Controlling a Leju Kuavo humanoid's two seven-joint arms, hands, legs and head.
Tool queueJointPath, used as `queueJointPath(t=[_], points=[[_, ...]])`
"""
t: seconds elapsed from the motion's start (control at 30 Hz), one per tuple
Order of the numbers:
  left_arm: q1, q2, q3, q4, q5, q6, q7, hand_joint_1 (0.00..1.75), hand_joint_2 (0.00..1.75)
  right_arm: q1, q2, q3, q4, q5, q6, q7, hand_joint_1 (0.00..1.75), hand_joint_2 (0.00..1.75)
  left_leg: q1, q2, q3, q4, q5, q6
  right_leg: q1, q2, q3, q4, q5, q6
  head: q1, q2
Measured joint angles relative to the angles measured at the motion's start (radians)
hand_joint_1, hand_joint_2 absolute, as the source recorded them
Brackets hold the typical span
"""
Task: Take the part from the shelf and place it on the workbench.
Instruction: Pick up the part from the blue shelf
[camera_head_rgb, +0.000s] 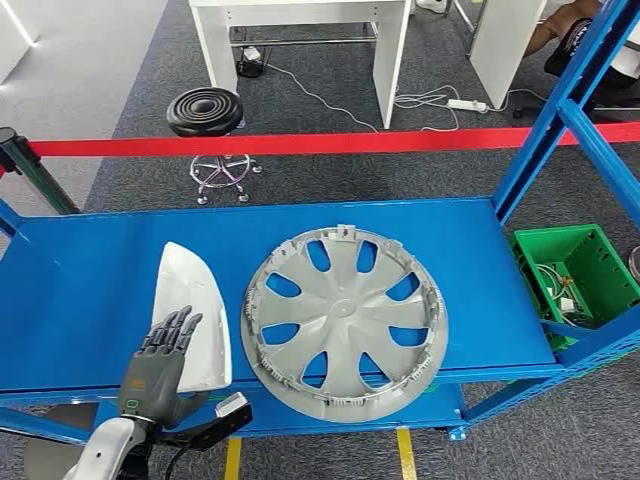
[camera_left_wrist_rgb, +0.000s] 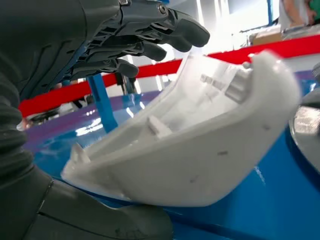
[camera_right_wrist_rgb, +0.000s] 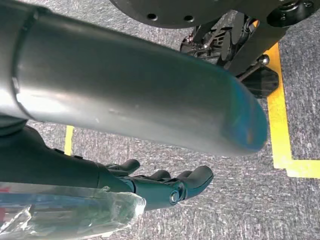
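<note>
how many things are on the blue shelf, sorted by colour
White: 1, the white part
Grey: 1, the wheel cover
Total: 2 on the blue shelf; the green bin sits off its right end and is not counted.
</note>
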Motion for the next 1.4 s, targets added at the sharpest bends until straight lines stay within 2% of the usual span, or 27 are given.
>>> queueJointPath(t=[0.07, 0.2, 0.27, 0.4, 0.93, 1.13, 1.23, 1.4], points=[[-0.003, -0.005, 0.002, 0.004, 0.001, -0.002, -0.002, 0.03, 1.75, 0.0, -0.001, 0.001, 0.0, 0.0, 0.0, 0.0, 0.0, 0.0, 0.0, 0.0, 0.0, 0.0, 0.0, 0.0, 0.0, 0.0, 0.0, 0.0, 0.0, 0.0, 0.0, 0.0], [-0.012, -0.021, 0.007, 0.022, 0.017, -0.007, -0.011, 0.61, 1.75, -0.001, -0.002, 0.002, 0.0, 0.0, 0.001, 0.0, 0.0, 0.0, 0.0, 0.0, 0.0, 0.0, 0.0, 0.0, 0.0, 0.0, 0.0, 0.0, 0.0, 0.0, 0.0, 0.0], [-0.012, -0.029, 0.009, 0.031, 0.029, -0.007, -0.018, 0.61, 1.75, -0.001, -0.002, 0.002, 0.0, 0.0, 0.001, 0.0, 0.0, 0.0, 0.0, 0.0, 0.0, 0.0, 0.0, 0.0, 0.0, 0.0, 0.0, 0.0, 0.0, 0.0, 0.0, 0.0], [-0.012, -0.041, 0.012, 0.046, 0.04, -0.007, -0.024, 1.73, 1.75, -0.002, -0.002, 0.003, 0.0, 0.0, 0.001, -0.001, 0.0, 0.0, 0.0, 0.0, 0.0, 0.0, 0.0, 0.0, 0.0, 0.0, 0.0, -0.001, 0.0, 0.0, 0.0, 0.0], [-0.02, -0.062, 0.013, 0.068, 0.034, 0.039, -0.043, 1.75, 1.75, -0.007, -0.006, 0.01, 0.0, 0.0, 0.002, -0.004, 0.0, 0.0, 0.0, 0.0, 0.0, 0.0, 0.0, 0.0, 0.0, 0.0, 0.001, -0.001, 0.0, 0.0, 0.0, 0.0], [-0.027, -0.066, 0.025, 0.043, -0.021, 0.049, -0.038, 1.75, 1.75, -0.013, -0.007, 0.026, 0.0, 0.0, 0.003, -0.01, 0.0, 0.0, 0.0, 0.0, 0.001, 0.0, 0.0, 0.0, 0.0, 0.0, 0.001, -0.001, 0.001, 0.001, 0.0, 0.0], [-0.028, -0.066, 0.027, 0.036, -0.07, 0.065, -0.037, 1.75, 1.75, -0.013, -0.007, 0.028, 0.0, 0.0, 0.003, -0.009, 0.0, 0.0, 0.0, 0.0, 0.001, 0.0, 0.0, 0.0, 0.0, 0.0, 0.001, -0.001, 0.001, 0.001, 0.0, 0.0], [-0.033, -0.054, 0.036, -0.02, -0.264, 0.125, -0.028, 1.75, 1.75, -0.013, -0.007, 0.035, 0.0, 0.0, 0.003, -0.002, 0.0, 0.0, 0.0, 0.0, 0.001, 0.0, 0.0, 0.0, 0.0, 0.0, 0.001, 0.0, 0.001, 0.001, 0.0, 0.0]])
